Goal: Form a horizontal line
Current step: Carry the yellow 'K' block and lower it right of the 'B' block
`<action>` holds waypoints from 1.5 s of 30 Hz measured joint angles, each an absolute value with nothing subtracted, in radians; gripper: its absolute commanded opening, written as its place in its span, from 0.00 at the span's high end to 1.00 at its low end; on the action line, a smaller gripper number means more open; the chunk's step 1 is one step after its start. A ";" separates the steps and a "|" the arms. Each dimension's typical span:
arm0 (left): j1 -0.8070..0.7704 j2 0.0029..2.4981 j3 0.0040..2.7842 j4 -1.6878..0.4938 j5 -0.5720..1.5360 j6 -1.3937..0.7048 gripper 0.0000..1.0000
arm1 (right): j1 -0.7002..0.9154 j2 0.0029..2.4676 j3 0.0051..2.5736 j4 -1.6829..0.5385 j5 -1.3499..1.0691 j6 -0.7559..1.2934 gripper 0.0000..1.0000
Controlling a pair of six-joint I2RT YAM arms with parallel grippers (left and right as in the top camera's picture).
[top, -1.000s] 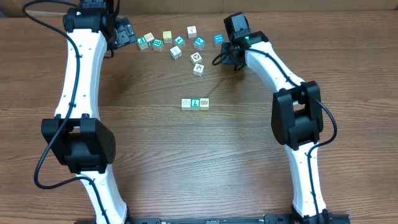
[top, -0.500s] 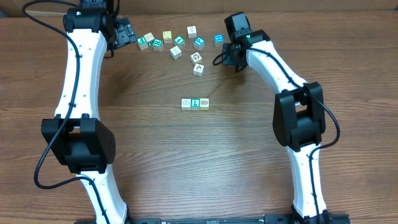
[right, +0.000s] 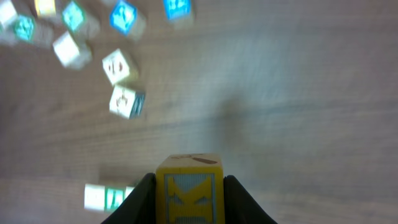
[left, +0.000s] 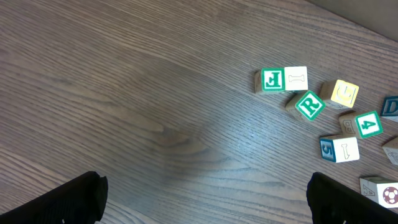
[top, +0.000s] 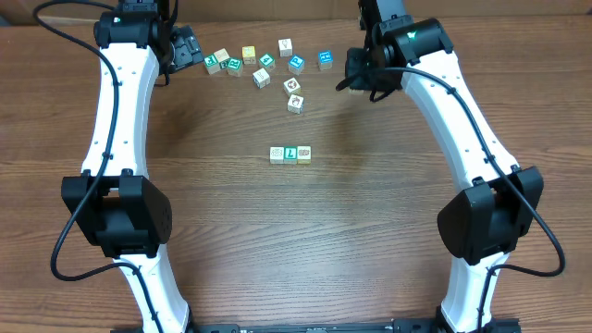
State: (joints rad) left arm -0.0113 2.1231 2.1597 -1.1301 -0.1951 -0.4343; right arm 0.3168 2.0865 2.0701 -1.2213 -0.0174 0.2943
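Observation:
Three letter blocks form a short row [top: 290, 154] at the table's middle; its left end shows blurred in the right wrist view [right: 107, 197]. My right gripper [right: 189, 193] is shut on a yellow block with a yellow face-like picture, held above the table; in the overhead view the gripper [top: 363, 81] is right of the loose blocks. Several loose blocks [top: 264, 67] lie scattered at the back. My left gripper [left: 202, 199] is open and empty, hanging left of the loose blocks [left: 311, 102]; in the overhead view it [top: 185, 48] is at the back left.
Two loose blocks [top: 293, 95] lie between the back cluster and the row. The wooden table [top: 277, 240] runs to the front. The back edge of the table [top: 462, 9] is close behind the blocks.
My right arm has lifted and swung away to the right and back, carrying the yellow picture block. The left arm and the row have not moved.

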 measured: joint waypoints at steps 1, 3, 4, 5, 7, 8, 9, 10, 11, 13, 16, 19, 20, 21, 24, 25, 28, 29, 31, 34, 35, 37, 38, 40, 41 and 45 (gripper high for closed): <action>-0.011 2.123 2.160 -1.130 -0.196 -0.434 0.00 | 0.317 2.088 2.061 -1.235 -0.031 0.303 0.74; -0.011 2.123 2.160 -1.130 -0.195 -0.434 0.00 | 0.321 2.088 2.029 -1.246 -0.049 0.319 0.74; -0.011 2.123 2.160 -1.130 -0.196 -0.434 0.00 | 0.324 2.088 2.008 -1.245 -0.056 0.324 0.74; -0.011 2.123 2.160 -1.130 -0.196 -0.434 0.00 | 0.329 2.088 1.984 -1.241 -0.062 0.332 0.74; -0.011 2.123 2.160 -1.130 -0.195 -0.434 0.00 | 0.345 2.088 1.921 -1.219 -0.071 0.345 0.74; -0.011 2.123 2.160 -1.130 -0.196 -0.434 0.00 | 0.355 2.088 1.895 -1.207 -0.073 0.348 0.74; -0.011 2.123 2.160 -1.130 -0.195 -0.434 0.00 | 0.367 2.088 1.861 -1.188 -0.075 0.352 0.73; -0.011 2.123 2.160 -1.130 -0.195 -0.434 0.00 | 0.380 2.089 1.833 -1.169 -0.076 0.355 0.73; -0.011 2.123 2.160 -1.130 -0.195 -0.434 0.00 | 0.394 2.090 1.805 -1.150 -0.079 0.359 0.73; -0.011 2.123 2.160 -1.130 -0.195 -0.434 0.00 | 0.422 2.094 1.758 -1.112 -0.080 0.365 0.70; -0.011 2.123 2.160 -1.130 -0.195 -0.434 0.00 | 0.458 2.100 1.716 -1.073 -0.063 0.385 0.70; -0.011 2.123 2.160 -1.130 -0.195 -0.434 0.00 | 0.476 2.101 1.699 -1.059 -0.025 0.416 0.72; -0.011 2.123 2.160 -1.130 -0.196 -0.434 0.00 | 0.478 2.101 1.698 -1.056 -0.016 0.424 0.73; -0.011 2.123 2.160 -1.130 -0.196 -0.434 0.00 | 0.477 2.101 1.698 -1.046 -0.006 0.435 0.74; -0.011 2.123 2.160 -1.130 -0.195 -0.434 0.00 | 0.477 2.101 1.695 -1.026 0.014 0.454 0.74; -0.011 2.123 2.160 -1.130 -0.196 -0.434 0.00 | 0.477 2.101 1.693 -1.019 0.017 0.458 0.74; -0.011 2.123 2.160 -1.130 -0.195 -0.434 0.00 | 0.478 2.101 1.667 -0.978 0.026 0.469 0.74; -0.011 2.123 2.160 -1.130 -0.196 -0.434 0.00 | 0.478 2.101 1.655 -0.964 0.027 0.472 0.74; -0.011 2.123 2.160 -1.130 -0.195 -0.434 0.00 | 0.477 2.101 1.628 -0.934 0.030 0.476 0.74; -0.011 2.123 2.160 -1.130 -0.195 -0.434 0.00 | 0.477 2.101 1.599 -0.897 0.031 0.479 0.74; -0.011 2.123 2.160 -1.130 -0.195 -0.434 0.00 | 0.478 2.101 1.593 -0.884 0.031 0.480 0.74; -0.011 2.123 2.160 -1.130 -0.195 -0.434 0.00 | 0.478 2.101 1.583 -0.864 0.031 0.482 0.74; -0.011 2.123 2.160 -1.130 -0.195 -0.434 0.00 | 0.478 2.101 1.581 -0.864 0.031 0.483 0.74; -0.011 2.123 2.160 -1.130 -0.195 -0.434 0.00 | 0.479 2.101 1.579 -0.864 0.031 0.484 0.74; -0.011 2.123 2.160 -1.130 -0.195 -0.434 0.00 | 0.480 2.101 1.578 -0.864 0.031 0.485 0.74; -0.011 2.123 2.160 -1.130 -0.195 -0.434 0.00 | 0.487 2.101 1.578 -0.864 0.033 0.486 0.73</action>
State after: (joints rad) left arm -0.0113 2.1231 2.1597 -1.1301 -0.1951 -0.4339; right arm 0.4870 2.1014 1.5780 -0.8639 0.0334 0.4862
